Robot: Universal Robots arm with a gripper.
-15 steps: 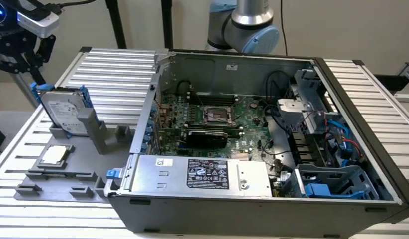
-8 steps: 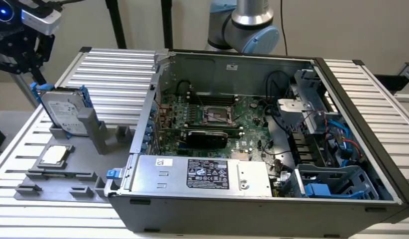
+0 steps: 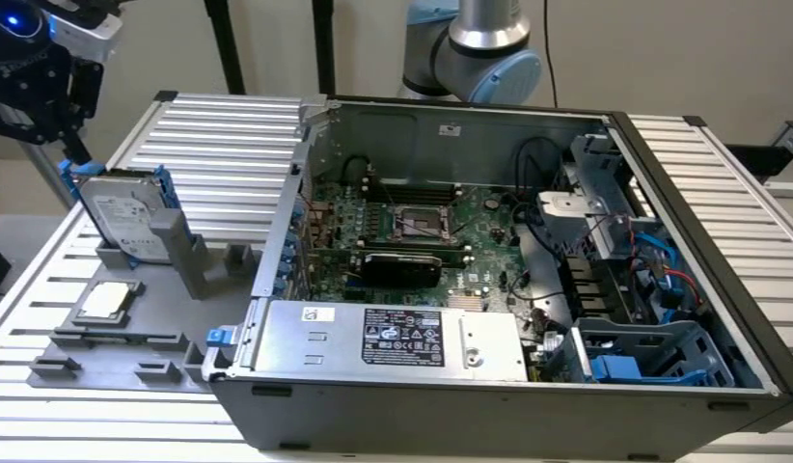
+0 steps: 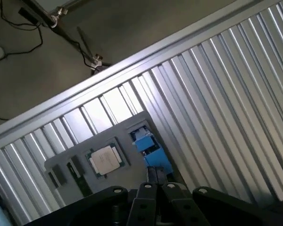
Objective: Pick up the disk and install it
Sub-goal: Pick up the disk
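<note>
The disk stands on edge in a grey holder on the exterior view's left, its white label facing out and its blue carrier frame round it. My gripper hangs at the disk's upper corner on that side, one fingertip beside the blue frame. In the wrist view the two fingers sit close together, shut, with the blue frame just beyond them. Whether they pinch the frame is hidden.
The open computer case lies to the exterior view's right of the holder, with a blue drive bay at its near corner and a silver power supply. A small square chip rests on the grey fixture on the ribbed metal table.
</note>
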